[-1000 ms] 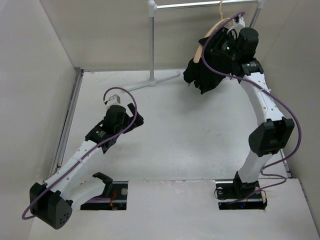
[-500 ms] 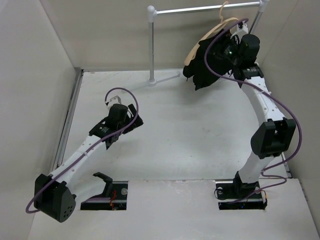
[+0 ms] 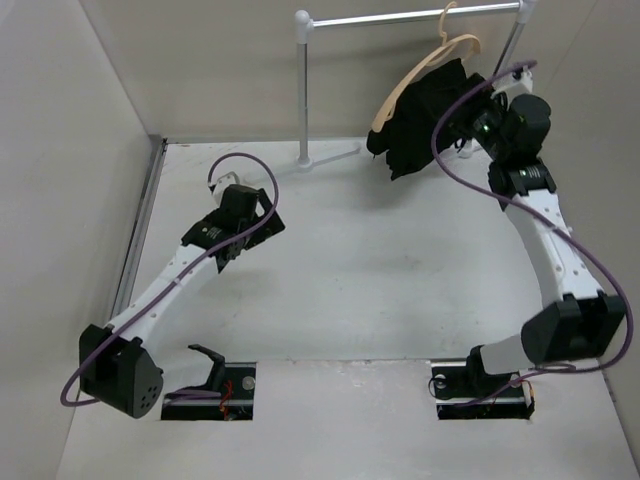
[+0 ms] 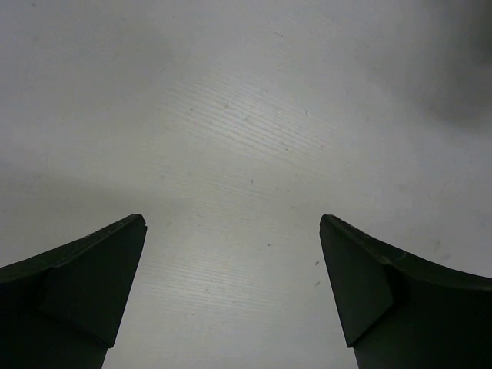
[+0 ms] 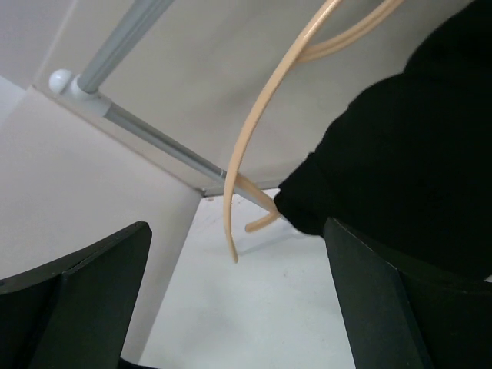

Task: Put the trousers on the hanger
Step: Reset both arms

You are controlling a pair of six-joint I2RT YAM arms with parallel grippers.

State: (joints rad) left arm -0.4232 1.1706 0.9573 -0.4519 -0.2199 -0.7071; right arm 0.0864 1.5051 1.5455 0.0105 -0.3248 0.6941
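Trousers [image 3: 425, 115] are hanging draped on the hanger [image 3: 398, 88] at the rail [image 3: 400, 17]; right gripper [image 5: 237, 231] hovering beside them, spread and empty, left gripper [image 4: 232, 223] spread over the worktop [image 3: 380, 260]; task appearing essentially done.

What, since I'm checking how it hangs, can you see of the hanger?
The hanger is light tan, thin and curved, wooden-looking. Its hook appears to sit over the white rail, and it hangs tilted, with its left end in the top view lower. Black trousers drape over it, hiding much of its lower bar; the left arm is bare.
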